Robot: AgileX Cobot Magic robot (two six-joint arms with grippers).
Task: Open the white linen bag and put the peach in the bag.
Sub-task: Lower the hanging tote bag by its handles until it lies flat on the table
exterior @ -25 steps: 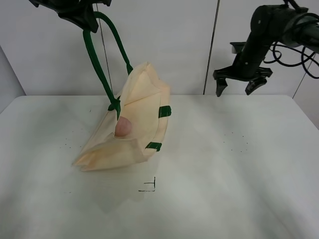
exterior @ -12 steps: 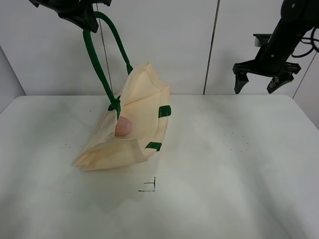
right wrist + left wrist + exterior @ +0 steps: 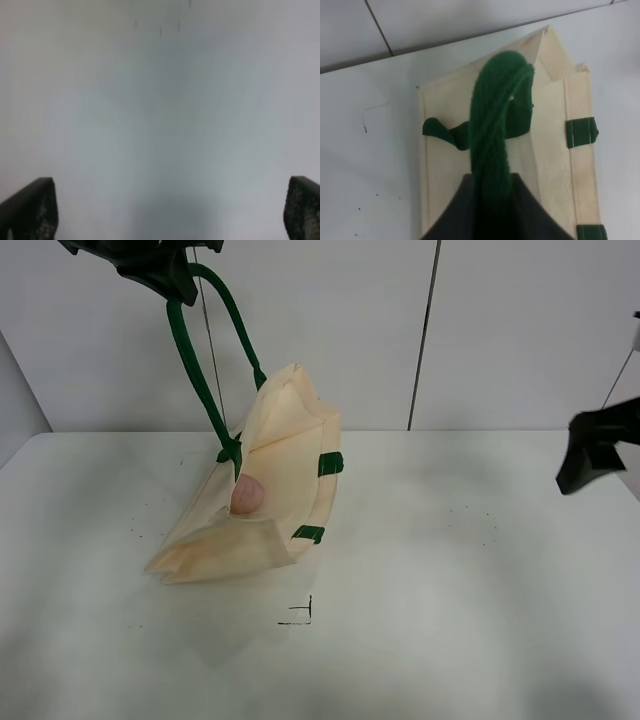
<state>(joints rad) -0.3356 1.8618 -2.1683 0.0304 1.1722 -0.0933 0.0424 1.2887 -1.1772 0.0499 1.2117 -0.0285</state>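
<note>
The white linen bag (image 3: 285,455) hangs tilted, its lower end resting on the table (image 3: 450,590) and its mouth open toward the camera. The peach (image 3: 246,494) sits inside the bag's opening. My left gripper (image 3: 165,270) is high at the top left, shut on the bag's dark green handle (image 3: 195,370). The left wrist view shows the handle (image 3: 495,125) pinched in the gripper (image 3: 492,200) above the bag (image 3: 550,155); the peach is hidden there. My right gripper (image 3: 597,445) is at the far right edge, open and empty (image 3: 170,205).
A small black corner mark (image 3: 300,615) is on the table in front of the bag. A white panelled wall (image 3: 420,330) stands behind the table. The right wrist view shows only blurred white table (image 3: 165,100).
My right arm has swung from the upper back to the right and down, now mostly out of view at the right edge. The bag, peach and left gripper have not moved.
</note>
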